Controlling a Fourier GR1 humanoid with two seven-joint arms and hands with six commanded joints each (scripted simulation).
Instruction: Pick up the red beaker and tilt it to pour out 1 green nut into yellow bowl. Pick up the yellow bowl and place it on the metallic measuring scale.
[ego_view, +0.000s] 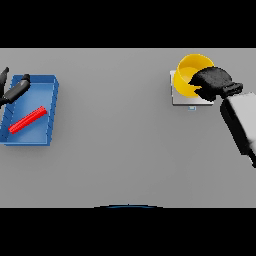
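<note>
Grey table (120, 150), and the robot's right hand (212, 82) has its fingers curled round the rim of the yellow bowl (190, 72), which sits on the metallic measuring scale (182, 100), so letting go looks like what's left.

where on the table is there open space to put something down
The wide bare stretch of grey table between the blue tray and the metallic scale. Crowded: the scale, under the yellow bowl and right hand; the tray, with the red beaker and left hand.
</note>
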